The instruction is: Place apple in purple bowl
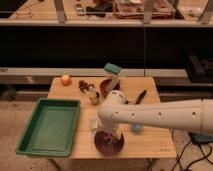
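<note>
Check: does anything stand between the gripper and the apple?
The gripper hangs over the purple bowl. Small clutter sits close beside the straight line to the apple; nothing visible lies squarely on it.

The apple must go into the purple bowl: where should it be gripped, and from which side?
Across its round middle, from above: the apple sits alone at the far left corner of the table. The gripper hangs over the purple bowl.

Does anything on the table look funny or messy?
Nothing is spilled. A teal block seems perched on the reddish-brown bowl at the back, which is odd. The end effector hangs by the purple bowl.
</note>
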`<state>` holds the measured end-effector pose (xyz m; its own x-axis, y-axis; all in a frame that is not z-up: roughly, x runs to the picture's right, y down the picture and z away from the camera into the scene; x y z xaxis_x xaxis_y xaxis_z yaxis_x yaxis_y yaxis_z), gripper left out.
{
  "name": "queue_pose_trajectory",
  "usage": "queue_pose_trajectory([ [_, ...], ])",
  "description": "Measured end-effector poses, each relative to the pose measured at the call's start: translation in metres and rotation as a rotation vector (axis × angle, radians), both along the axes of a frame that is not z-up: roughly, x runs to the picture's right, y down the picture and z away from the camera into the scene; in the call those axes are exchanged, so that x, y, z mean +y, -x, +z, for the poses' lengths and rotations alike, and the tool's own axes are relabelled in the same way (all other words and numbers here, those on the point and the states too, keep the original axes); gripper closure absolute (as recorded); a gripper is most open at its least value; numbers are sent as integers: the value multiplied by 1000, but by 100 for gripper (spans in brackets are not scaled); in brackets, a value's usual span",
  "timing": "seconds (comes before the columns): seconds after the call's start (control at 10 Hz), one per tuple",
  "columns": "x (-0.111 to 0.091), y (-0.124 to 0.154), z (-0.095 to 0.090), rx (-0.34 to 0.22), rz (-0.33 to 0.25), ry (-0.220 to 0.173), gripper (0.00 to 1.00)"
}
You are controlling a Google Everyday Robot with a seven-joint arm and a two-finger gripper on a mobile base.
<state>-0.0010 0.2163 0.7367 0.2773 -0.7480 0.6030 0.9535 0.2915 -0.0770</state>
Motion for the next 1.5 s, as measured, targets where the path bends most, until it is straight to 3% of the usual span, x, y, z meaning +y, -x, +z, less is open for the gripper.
queue_pose_trajectory([
  [1.2, -1, 0, 0, 0, 1, -1, 20],
  [1.5, -19, 2, 3, -1, 18, -36, 20],
])
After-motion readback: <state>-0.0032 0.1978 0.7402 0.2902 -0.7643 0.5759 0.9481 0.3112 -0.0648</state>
